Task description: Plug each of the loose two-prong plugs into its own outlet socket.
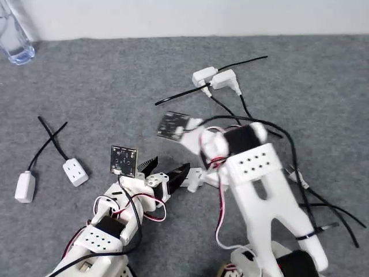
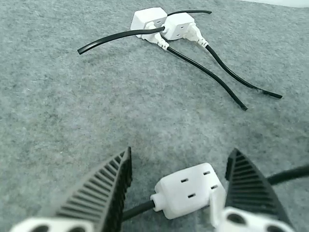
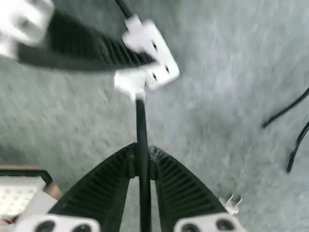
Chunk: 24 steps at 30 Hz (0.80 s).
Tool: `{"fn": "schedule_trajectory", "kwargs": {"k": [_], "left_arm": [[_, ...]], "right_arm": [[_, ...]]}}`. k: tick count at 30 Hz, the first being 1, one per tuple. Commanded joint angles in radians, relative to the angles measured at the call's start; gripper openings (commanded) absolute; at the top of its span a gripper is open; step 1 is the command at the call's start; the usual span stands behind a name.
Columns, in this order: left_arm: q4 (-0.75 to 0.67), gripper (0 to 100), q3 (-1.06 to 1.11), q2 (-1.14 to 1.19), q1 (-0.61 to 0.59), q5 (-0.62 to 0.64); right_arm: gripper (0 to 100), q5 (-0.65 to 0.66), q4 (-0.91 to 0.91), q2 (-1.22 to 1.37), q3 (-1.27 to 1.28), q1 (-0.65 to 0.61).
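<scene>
A white outlet socket (image 2: 187, 192) lies on the grey carpet between the fingers of my open left gripper (image 2: 182, 154), its slots facing up. My right gripper (image 3: 141, 152) is shut on the black cord (image 3: 140, 125) of a white two-prong plug (image 3: 130, 82). That plug touches the edge of the same socket (image 3: 153, 50); its prongs are hidden. In the high view my left gripper (image 1: 171, 167) meets the right arm (image 1: 253, 167) at the table's middle. Two loose white cord ends (image 1: 75, 171) (image 1: 24, 186) lie at the left.
At the back, two white sockets (image 1: 204, 75) (image 1: 226, 79) with plugs and black cords lie together, also seen as a pair (image 2: 164, 23) from the left wrist. Black cables (image 1: 311, 196) trail along the right arm. A clear bottle (image 1: 14, 40) stands at the far left corner.
</scene>
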Motion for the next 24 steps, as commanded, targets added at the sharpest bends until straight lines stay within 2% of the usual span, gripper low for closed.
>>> {"fn": "schedule_trajectory", "kwargs": {"k": [1, 8, 15, 17, 21, 24], "left_arm": [[-0.014, 30, -0.004, -0.005, -0.005, -0.002], [-0.014, 30, -0.004, -0.005, -0.003, -0.002], [-0.014, 30, -0.004, -0.005, -0.002, -0.002], [-0.014, 30, -0.004, -0.005, -0.003, -0.002], [-0.014, 30, -0.005, -0.005, -0.003, -0.002], [-0.014, 30, -0.005, -0.005, -0.003, -0.002]], "right_arm": [[0.9, 0.121, -0.085, -0.027, 0.069, 0.147], [0.9, 0.362, -0.288, -0.018, 0.276, 0.398], [2.0, 0.474, -0.274, -0.018, 0.299, 0.532], [6.1, 0.528, -0.248, -0.018, 0.299, 0.584], [24.3, 0.586, -0.185, -0.021, 0.299, 0.624], [25.5, 0.595, -0.180, -0.021, 0.299, 0.619]]}}
